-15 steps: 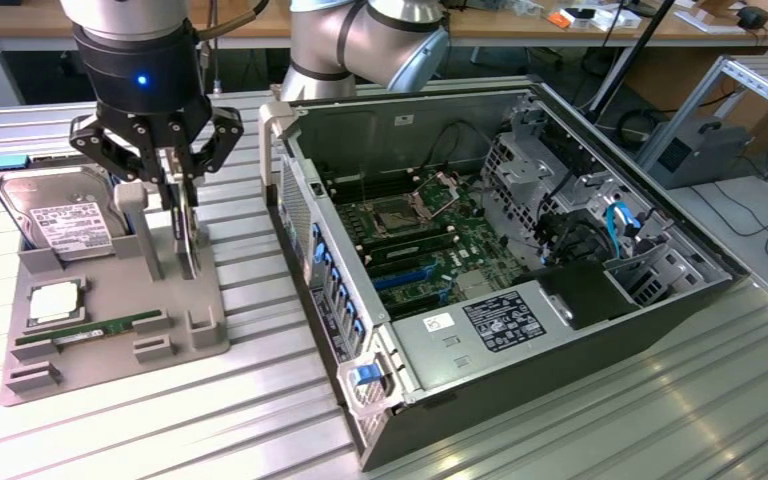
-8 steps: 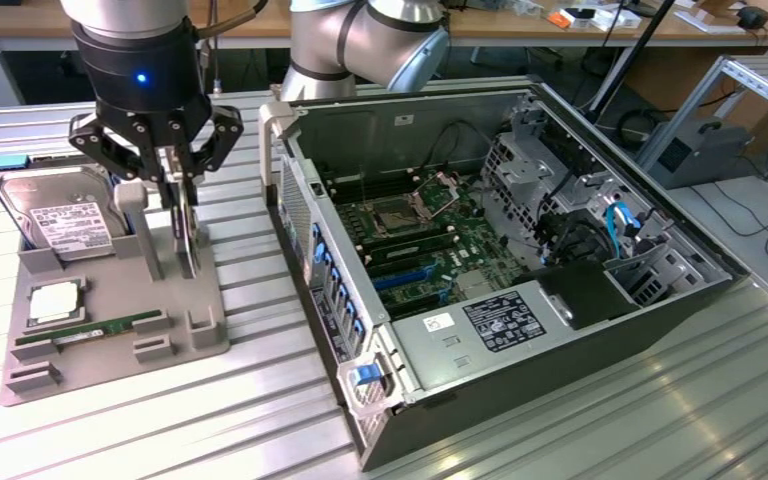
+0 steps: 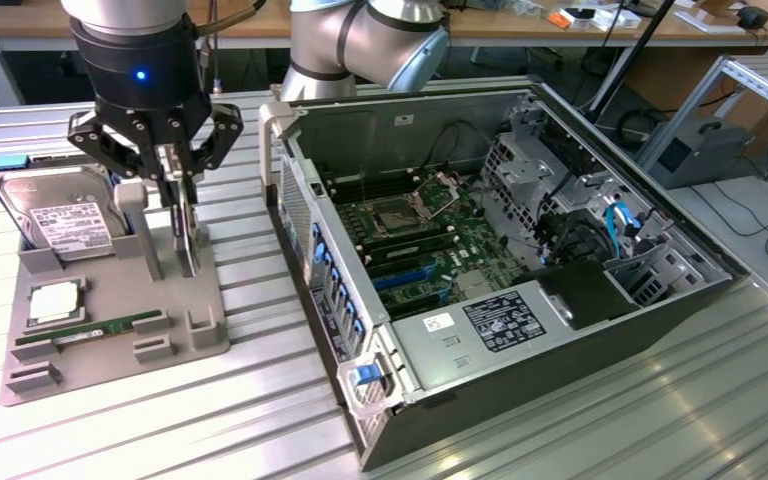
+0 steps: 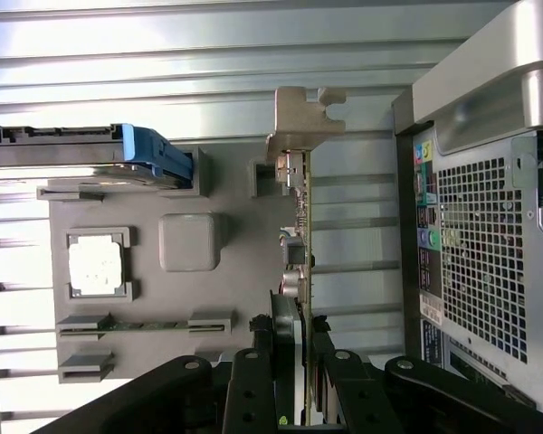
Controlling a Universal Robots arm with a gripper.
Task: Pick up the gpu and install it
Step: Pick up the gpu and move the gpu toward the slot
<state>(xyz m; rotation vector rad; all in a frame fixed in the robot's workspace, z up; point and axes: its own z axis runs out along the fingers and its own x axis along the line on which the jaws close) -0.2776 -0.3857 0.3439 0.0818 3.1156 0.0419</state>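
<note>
Pinching the gpu [image 4: 300, 226] between its fingers, the gripper [image 4: 291, 330] is standing about a third spread. One finger is lying against each dark face of the card, and no gap is showing on either side. The gripper is hanging straight above the grey tray [image 3: 97, 362]. The card is standing on its long edge along the side of the tray nearest the computer case [image 3: 317, 260]. Whether its lower edge is sitting in the tray's slot or hanging just clear of it cannot be told.

The silver bracket [image 4: 300, 117] is sitting at the end of the card away from the fingers, so the hold is being taken off-centre, on the flat faces. The card is judged light and stiff but fragile, with exposed components and an edge connector that are not tolerating knocks or twisting. A grip on the faces is looking sound, though the bracket end may be tending to droop.

On the tray, the hard drive [image 3: 57, 215], the processor [image 3: 57, 300] and the RAM stick [image 3: 91, 328] are lying on the side away from the case, apart from the fingers.
</note>
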